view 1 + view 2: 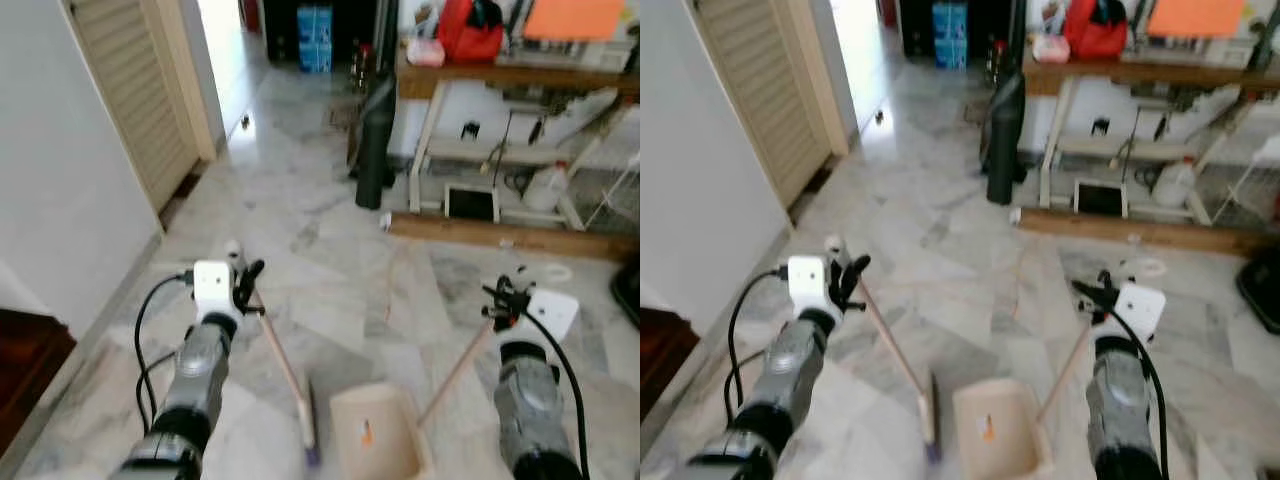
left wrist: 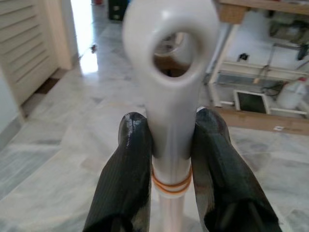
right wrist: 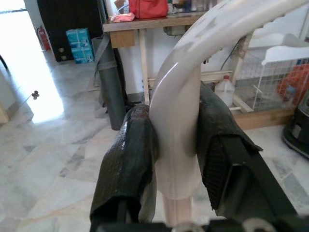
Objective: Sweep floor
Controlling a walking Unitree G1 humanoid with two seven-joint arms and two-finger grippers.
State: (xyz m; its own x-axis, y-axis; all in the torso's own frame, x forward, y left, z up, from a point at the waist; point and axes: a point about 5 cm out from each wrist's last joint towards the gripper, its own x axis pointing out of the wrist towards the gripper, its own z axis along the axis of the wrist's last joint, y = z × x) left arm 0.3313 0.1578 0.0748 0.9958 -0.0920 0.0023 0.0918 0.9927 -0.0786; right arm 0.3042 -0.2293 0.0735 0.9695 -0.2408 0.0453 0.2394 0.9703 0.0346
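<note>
The beige plastic dustpan (image 1: 375, 430) stands on the grey-veined marble floor (image 1: 330, 250) low in the head views, its open tray holding one small orange scrap (image 1: 366, 432) and otherwise bare. Just left of the dustpan lies the head of the pale long-handled broom (image 1: 283, 365), its shaft slanting up and away from the pan to the left gripper (image 1: 249, 283). In the left wrist view both black fingers (image 2: 126, 179) press against the broom's white looped handle end, just above an orange band, so the left gripper is clamped on the broom. To the right of the dustpan its thin pale pole rises to the right gripper (image 1: 500, 300); the right wrist view shows those fingers (image 3: 129, 159) closed against the curved cream top of the dustpan's handle.

Well beyond the dustpan, a wooden bench (image 1: 500, 80) carries a red bag (image 1: 470, 28) and an orange sheet (image 1: 573, 18). A white plastic jug (image 1: 545, 187) sits under it, and a dark rolled mat (image 1: 376, 140) leans at its left end. Blue boxes (image 1: 314, 38) are stacked farther back. A louvred beige door (image 1: 135, 90) is far left of the dustpan.
</note>
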